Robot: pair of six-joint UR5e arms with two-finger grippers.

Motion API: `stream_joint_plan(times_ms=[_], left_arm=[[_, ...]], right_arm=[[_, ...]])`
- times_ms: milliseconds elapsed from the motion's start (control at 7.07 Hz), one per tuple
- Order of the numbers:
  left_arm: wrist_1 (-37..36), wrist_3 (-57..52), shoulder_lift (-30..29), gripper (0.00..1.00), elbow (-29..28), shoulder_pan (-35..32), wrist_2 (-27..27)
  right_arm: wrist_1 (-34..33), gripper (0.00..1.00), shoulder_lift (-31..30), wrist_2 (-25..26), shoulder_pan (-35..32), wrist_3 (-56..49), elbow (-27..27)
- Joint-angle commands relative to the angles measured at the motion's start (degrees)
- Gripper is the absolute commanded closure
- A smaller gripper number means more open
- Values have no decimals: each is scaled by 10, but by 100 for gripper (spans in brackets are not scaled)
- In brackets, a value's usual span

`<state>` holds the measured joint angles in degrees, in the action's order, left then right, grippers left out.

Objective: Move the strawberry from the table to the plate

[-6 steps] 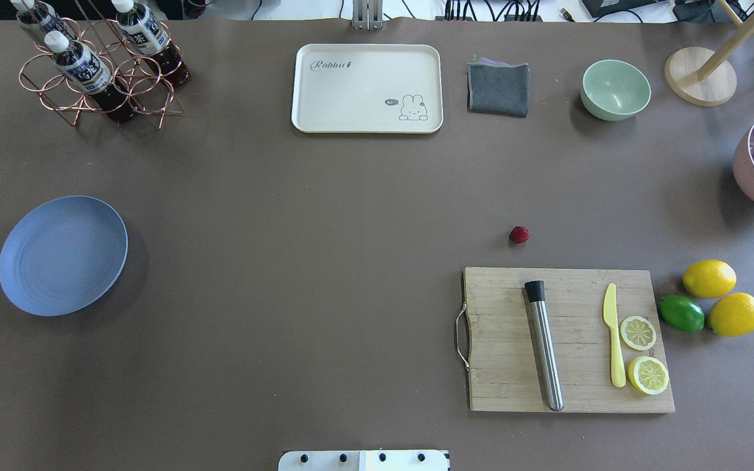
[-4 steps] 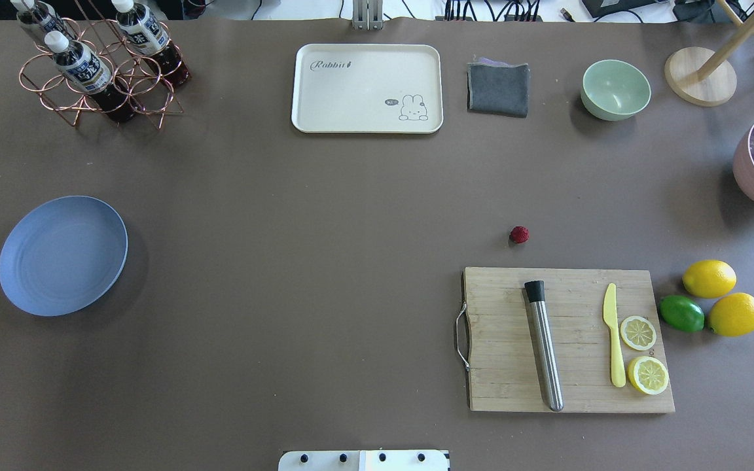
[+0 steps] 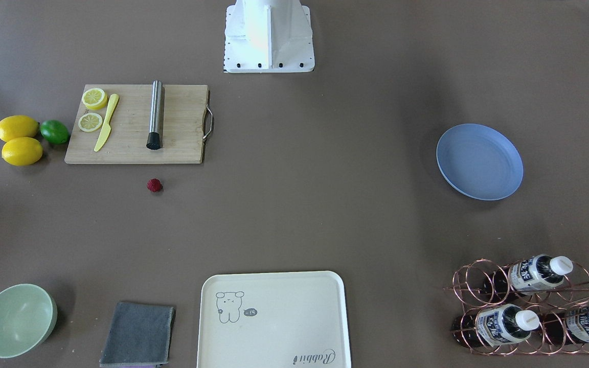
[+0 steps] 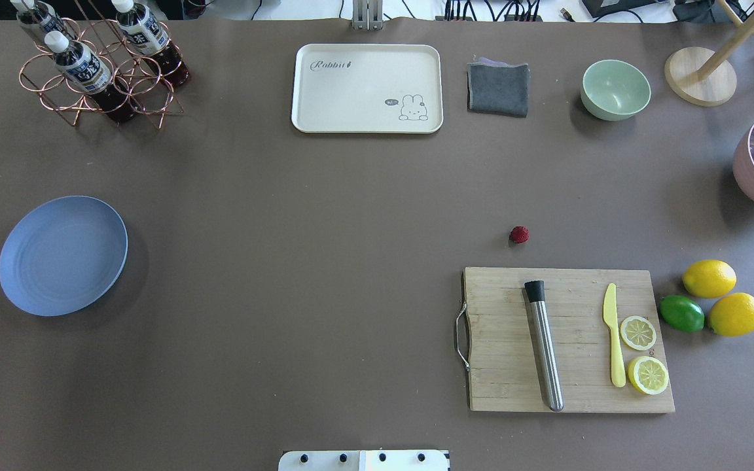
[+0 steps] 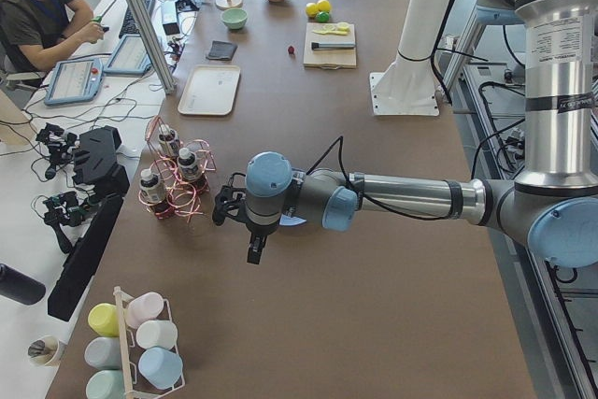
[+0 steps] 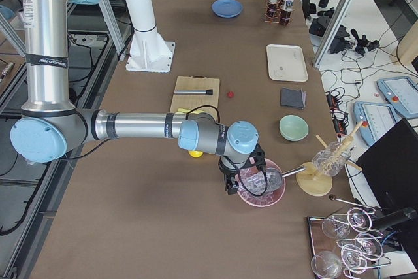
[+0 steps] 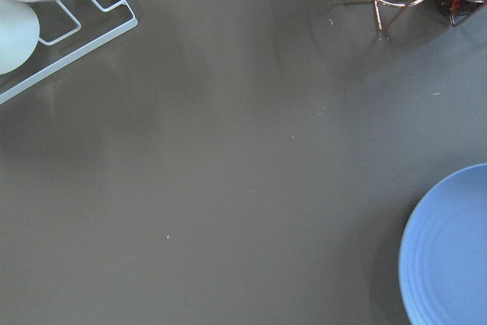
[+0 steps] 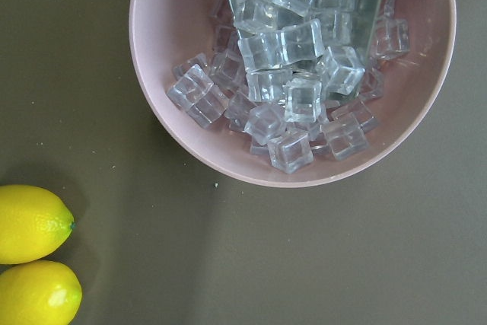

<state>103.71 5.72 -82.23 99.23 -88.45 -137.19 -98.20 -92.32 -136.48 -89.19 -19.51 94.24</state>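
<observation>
The strawberry [image 4: 519, 234] [image 3: 154, 185] is a small dark-red berry lying on the brown table [image 4: 324, 216], just beyond the cutting board's far edge. The light-blue plate [image 4: 63, 255] [image 3: 479, 161] sits far off at the table's left side, and its rim shows at the lower right of the left wrist view [image 7: 449, 249]. Both grippers show only in the side views. The left gripper [image 5: 222, 206] hovers beside the bottle rack, past the plate. The right gripper [image 6: 229, 186] hangs just beside a pink bowl. I cannot tell whether either is open or shut.
A wooden cutting board [image 4: 567, 340] carries a metal muddler, a yellow knife and lemon slices. Two lemons [image 4: 709, 278] and a lime lie to its right. A pink bowl of ice cubes [image 8: 289, 74], green bowl [image 4: 615, 89], grey cloth, cream tray [image 4: 367, 88] and bottle rack [image 4: 99, 65] line the far side.
</observation>
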Motion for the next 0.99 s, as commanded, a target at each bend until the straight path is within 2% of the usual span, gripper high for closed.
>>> stream_joint_plan(times_ms=[0, 849], left_arm=[[-2, 4, 8, 2, 3, 0, -2], [-6, -3, 25, 2, -1, 1, -10]], right_arm=[[-1, 0, 0, 0, 1, 0, -1], [0, 0, -1, 0, 1, 0, -1]])
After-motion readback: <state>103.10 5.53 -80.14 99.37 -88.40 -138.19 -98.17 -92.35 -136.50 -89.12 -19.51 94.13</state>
